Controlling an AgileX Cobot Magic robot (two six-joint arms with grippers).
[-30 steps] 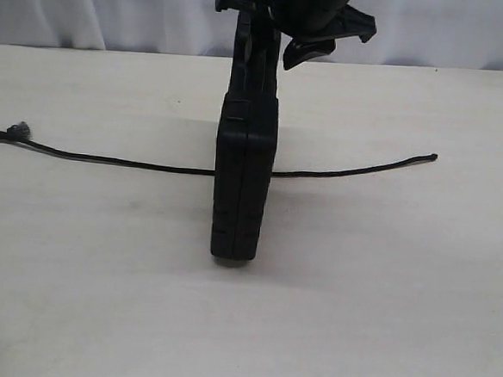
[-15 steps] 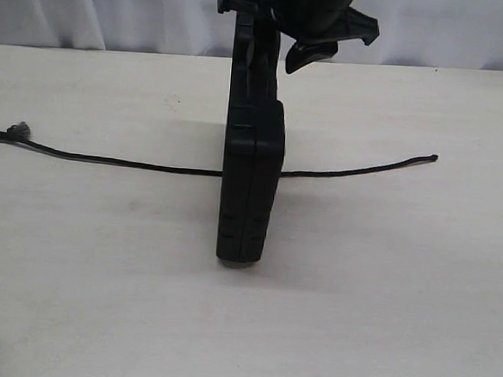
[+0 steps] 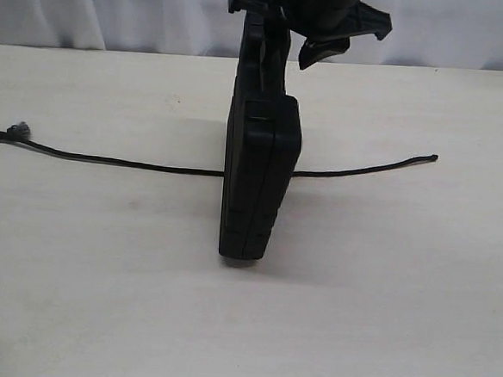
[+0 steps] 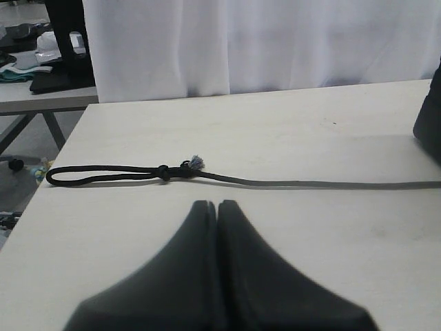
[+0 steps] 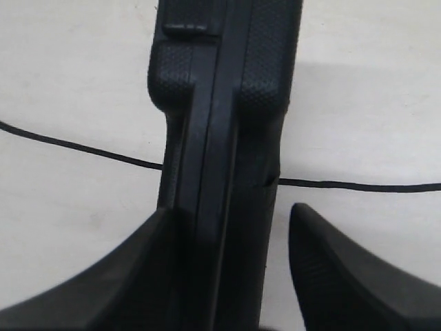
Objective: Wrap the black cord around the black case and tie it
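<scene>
The black case stands on its narrow edge mid-table, leaning slightly right. The black cord lies straight across the table and passes under or behind the case. Its knotted end is at the far left and its plain end at the right. My right gripper is open and straddles the case's top. In the right wrist view one finger rests against the case, while the other finger stands apart from it. My left gripper is shut and empty, well away from the cord's knot and frayed tuft.
A white curtain hangs behind the pale table. In the left wrist view the table's side edge is close to the cord's loop, with another cluttered table beyond it.
The right gripper has drifted right, and the case's top has gone with it, so the case now leans right. The cord has not moved.
</scene>
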